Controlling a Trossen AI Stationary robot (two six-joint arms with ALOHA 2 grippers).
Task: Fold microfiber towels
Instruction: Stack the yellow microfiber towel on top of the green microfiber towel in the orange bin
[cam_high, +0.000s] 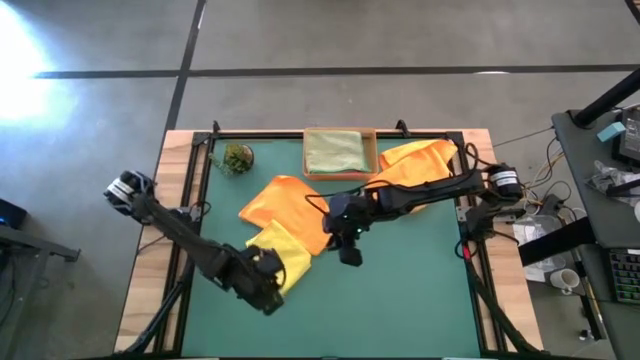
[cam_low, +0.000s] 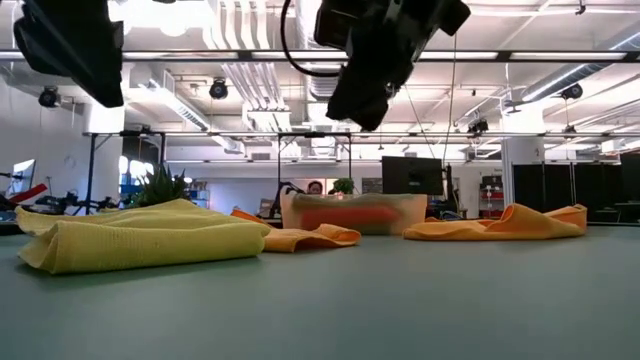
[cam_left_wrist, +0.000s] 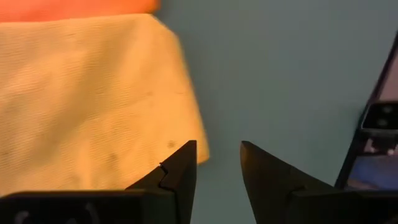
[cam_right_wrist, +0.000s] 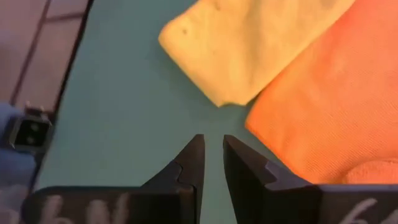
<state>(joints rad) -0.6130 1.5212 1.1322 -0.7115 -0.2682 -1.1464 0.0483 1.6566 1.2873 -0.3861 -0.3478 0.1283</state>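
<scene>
A yellow towel (cam_high: 283, 256) lies folded on the green mat, overlapping the near end of an orange towel (cam_high: 290, 205). A second orange towel (cam_high: 415, 165) lies crumpled at the far right. A pale sage towel (cam_high: 335, 150) lies folded in the cardboard tray (cam_high: 372, 150). My left gripper (cam_high: 268, 295) hangs open above the yellow towel's near edge (cam_left_wrist: 186, 112), touching nothing. My right gripper (cam_high: 350, 255) hangs above the bare mat just right of the yellow and orange towels (cam_right_wrist: 311, 112). Its fingers (cam_right_wrist: 212, 140) stand a narrow gap apart and are empty. In the low view both grippers are well above the table.
A small potted plant (cam_high: 237, 157) stands at the mat's far left corner. A black frame (cam_high: 300, 134) runs round the mat. The mat's near right part lies bare. A desk with equipment (cam_high: 610, 180) stands beyond the table's right edge.
</scene>
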